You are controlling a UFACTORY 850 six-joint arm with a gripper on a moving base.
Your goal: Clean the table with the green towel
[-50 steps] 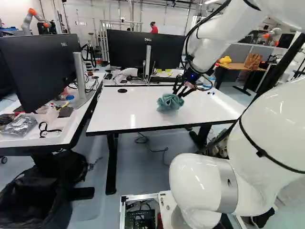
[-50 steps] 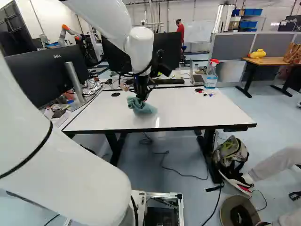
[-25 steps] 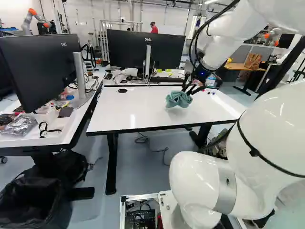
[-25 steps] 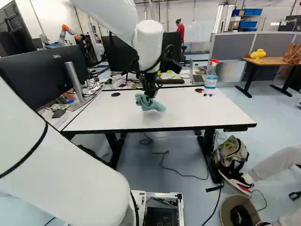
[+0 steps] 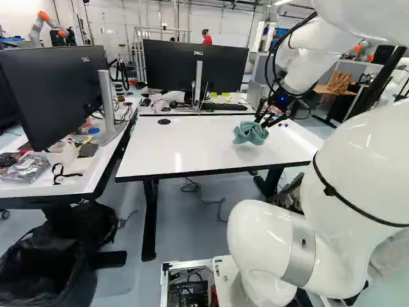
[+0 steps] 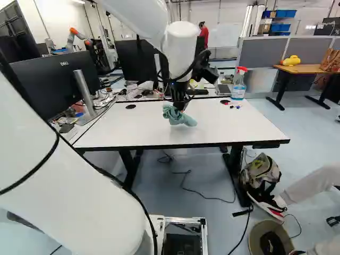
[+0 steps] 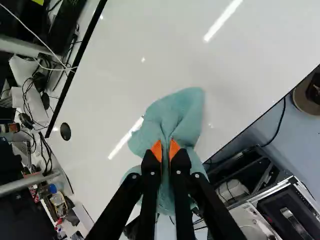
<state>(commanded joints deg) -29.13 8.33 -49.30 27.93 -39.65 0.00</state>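
Low in the left base view, the arm (image 5: 259,246) loomed closest. Beyond it, the gripper (image 5: 263,121) had its two fingers nearly together, a fold of the green towel (image 5: 250,133) pinched between the orange pads (image 7: 156,150). The towel hung over the white table (image 5: 204,157); whether it touched the top, I couldn't tell. Past it, small markers (image 6: 234,107) lay near the far edge, and a spray bottle (image 6: 238,86) stood behind them.
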